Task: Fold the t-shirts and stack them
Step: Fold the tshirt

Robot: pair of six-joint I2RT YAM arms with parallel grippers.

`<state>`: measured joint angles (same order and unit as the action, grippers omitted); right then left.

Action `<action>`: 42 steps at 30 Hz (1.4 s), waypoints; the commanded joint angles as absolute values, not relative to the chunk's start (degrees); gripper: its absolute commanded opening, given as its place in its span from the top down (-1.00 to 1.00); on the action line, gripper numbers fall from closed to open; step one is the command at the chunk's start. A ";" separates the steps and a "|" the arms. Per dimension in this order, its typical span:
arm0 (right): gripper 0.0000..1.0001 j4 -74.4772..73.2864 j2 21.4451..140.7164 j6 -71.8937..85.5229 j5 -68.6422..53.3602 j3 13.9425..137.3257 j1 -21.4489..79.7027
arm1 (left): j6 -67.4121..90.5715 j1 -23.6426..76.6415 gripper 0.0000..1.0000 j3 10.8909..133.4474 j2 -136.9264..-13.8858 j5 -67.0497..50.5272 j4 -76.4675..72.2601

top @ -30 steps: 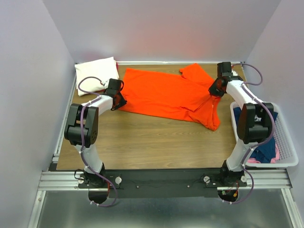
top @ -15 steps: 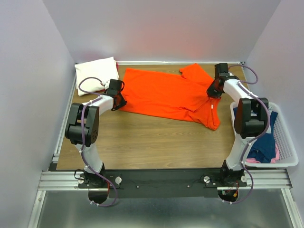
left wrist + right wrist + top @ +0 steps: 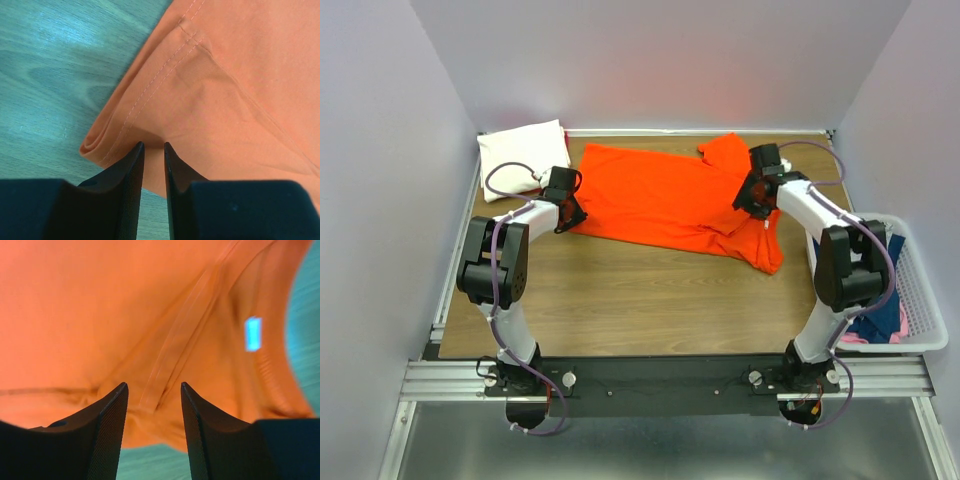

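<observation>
A bright orange t-shirt lies spread across the back of the table, one sleeve at the far right and its lower part hanging toward the front right. My left gripper sits at the shirt's left edge, jaws nearly together and resting on the folded hem; in the left wrist view the left gripper has orange cloth between its tips. My right gripper hovers over the shirt's right side. In the right wrist view the right gripper stands open above the collar seam, holding nothing.
A folded cream-white t-shirt lies in the back left corner. A white lattice basket at the right edge holds navy and pink shirts. A white label shows inside the orange shirt's neck. Bare wood spans the table's front.
My right gripper opened and moved left from the back right corner over the shirt. The left gripper stayed put.
</observation>
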<state>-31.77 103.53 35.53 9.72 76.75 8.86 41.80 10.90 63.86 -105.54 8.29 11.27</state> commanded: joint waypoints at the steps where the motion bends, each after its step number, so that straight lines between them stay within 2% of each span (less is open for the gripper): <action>1: -0.05 -28.92 101.78 38.32 11.34 71.11 12.65 | 41.05 11.07 0.38 64.42 -103.89 7.47 11.08; 23: 0.09 -23.20 106.61 42.19 7.65 67.85 14.77 | 38.67 10.81 0.38 66.18 -102.57 4.83 10.99; 25: 0.17 -23.03 106.70 42.28 7.65 68.03 14.85 | 38.58 10.81 0.38 66.09 -102.66 4.83 10.90; 30: 0.56 -22.94 107.49 42.36 7.56 68.73 14.77 | 38.50 10.81 0.38 66.01 -102.74 4.66 10.99; 33: 0.73 -23.03 107.93 42.28 7.65 69.69 14.85 | 38.50 10.72 0.37 66.09 -102.57 4.66 10.90; 36: 0.83 -23.03 108.63 41.84 7.56 71.27 14.85 | 38.41 10.72 0.37 66.27 -102.57 4.48 10.99; 42: 0.85 -23.12 110.74 40.61 7.12 75.75 14.85 | 38.15 10.72 0.37 66.45 -102.66 4.22 10.90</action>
<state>-23.62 108.53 41.87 7.81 72.01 14.33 38.92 10.90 65.04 -104.55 5.32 11.25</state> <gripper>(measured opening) 0.082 0.313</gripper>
